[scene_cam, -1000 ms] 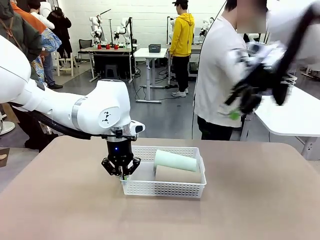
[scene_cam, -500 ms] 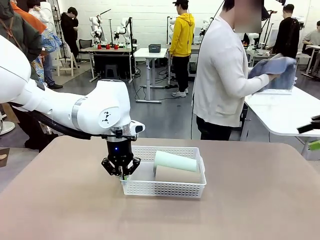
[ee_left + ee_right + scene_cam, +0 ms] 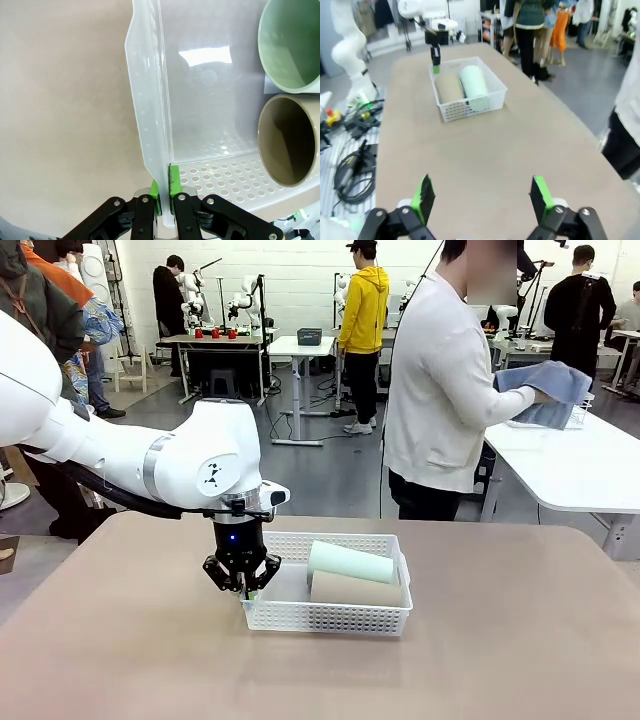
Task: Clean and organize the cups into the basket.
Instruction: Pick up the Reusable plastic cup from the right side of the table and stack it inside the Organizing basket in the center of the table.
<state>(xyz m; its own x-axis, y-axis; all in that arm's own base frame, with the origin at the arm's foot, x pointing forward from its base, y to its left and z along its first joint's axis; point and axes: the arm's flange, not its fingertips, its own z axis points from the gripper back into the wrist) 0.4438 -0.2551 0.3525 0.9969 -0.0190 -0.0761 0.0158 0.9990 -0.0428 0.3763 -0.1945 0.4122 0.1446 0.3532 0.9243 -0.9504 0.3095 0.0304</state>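
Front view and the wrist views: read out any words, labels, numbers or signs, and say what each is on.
No readable text.
The basket, the mint green cup and the tan cup are plain.
A small dark emblem on the left arm is a mark, not letters.
Anything on background things is too small to read.

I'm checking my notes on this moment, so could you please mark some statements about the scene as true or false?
1. The left gripper is shut on an end wall of the basket. True.
2. The mint green cup stands upright outside the basket. False: it lies on its side in the basket, next to the tan cup.
3. The right gripper holds a cup. False: it is open and empty, above the table.
4. The person holds a blue cloth. True.
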